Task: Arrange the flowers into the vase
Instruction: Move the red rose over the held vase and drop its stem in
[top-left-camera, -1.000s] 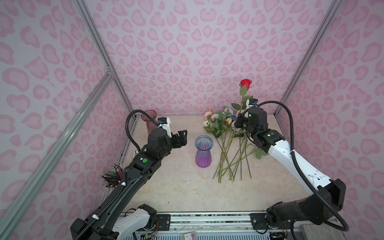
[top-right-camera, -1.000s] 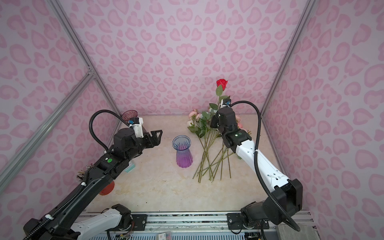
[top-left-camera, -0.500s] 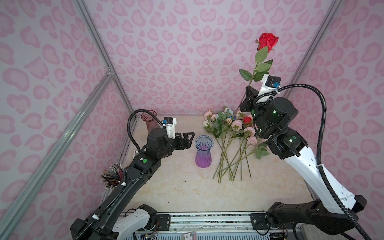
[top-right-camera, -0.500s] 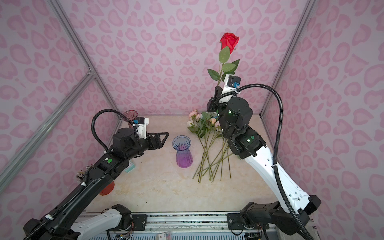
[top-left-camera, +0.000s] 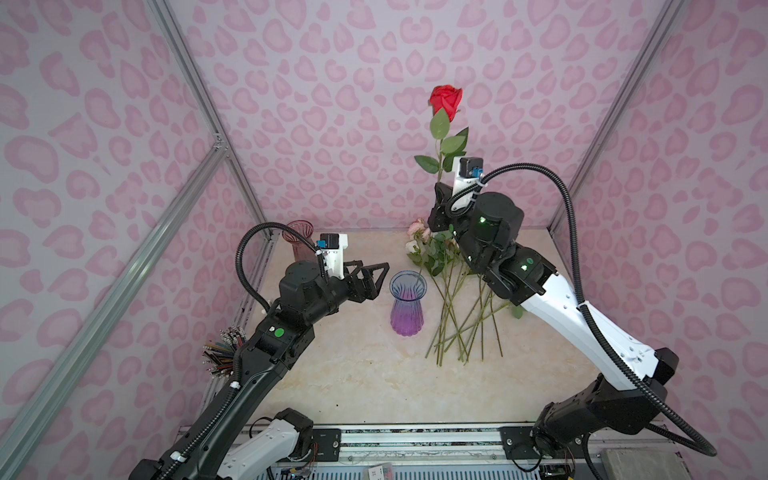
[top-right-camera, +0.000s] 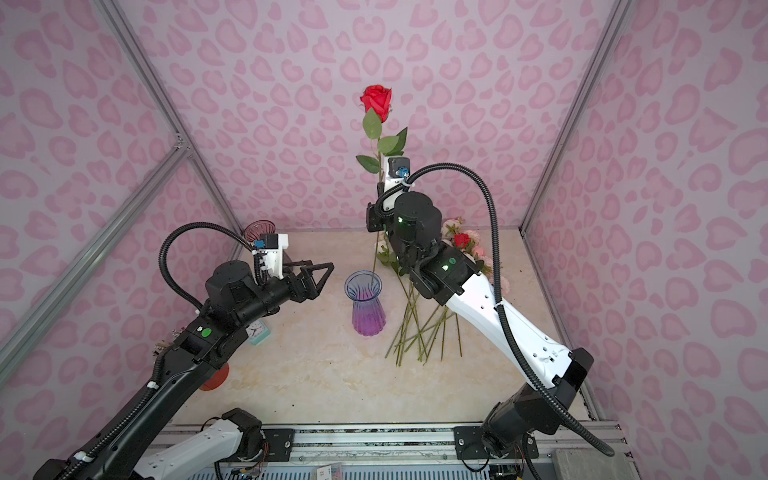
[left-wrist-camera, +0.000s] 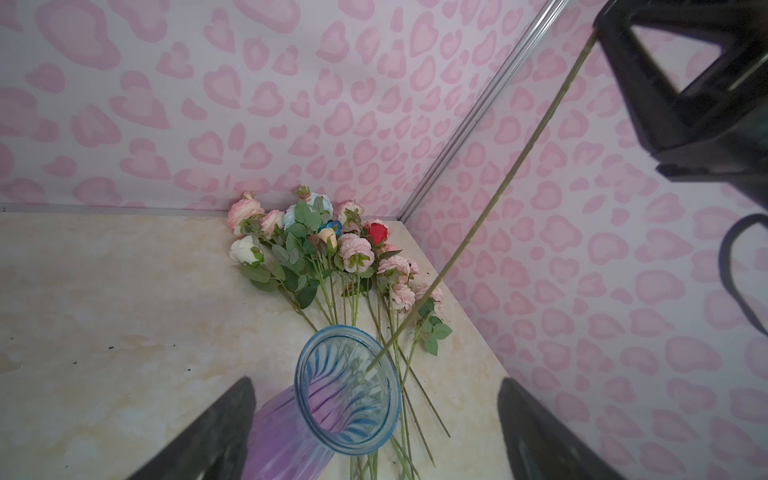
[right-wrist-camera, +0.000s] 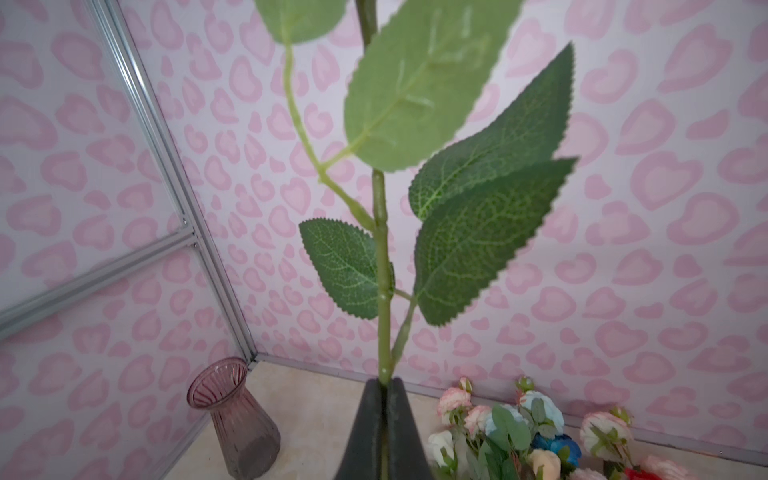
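Note:
A ribbed vase (top-left-camera: 407, 303) (top-right-camera: 366, 305), blue at the rim and purple below, stands mid-table. My right gripper (top-left-camera: 437, 210) (top-right-camera: 373, 216) (right-wrist-camera: 384, 388) is shut on the stem (right-wrist-camera: 382, 266) of a red rose (top-left-camera: 445, 99) (top-right-camera: 376, 99) held upright above it. In the left wrist view the stem (left-wrist-camera: 478, 224) slants down and its lower end sits inside the vase (left-wrist-camera: 347, 386) mouth. My left gripper (top-left-camera: 380, 270) (top-right-camera: 326, 270) (left-wrist-camera: 374, 381) is open just left of the vase, not touching it. The other flowers (top-left-camera: 453, 299) (left-wrist-camera: 332, 249) lie piled on the table to the right.
A dark pink vase (top-left-camera: 297, 239) (right-wrist-camera: 232, 419) stands in the back left corner. A bundle of pencils (top-left-camera: 222, 353), a small teal clock (top-right-camera: 258, 332) and an orange-red object (top-right-camera: 214, 380) lie under my left arm. Patterned walls close in three sides.
My right arm lifted the red rose off the pile, then swung left until the stem end reached the vase mouth. My left gripper moved closer to the vase.

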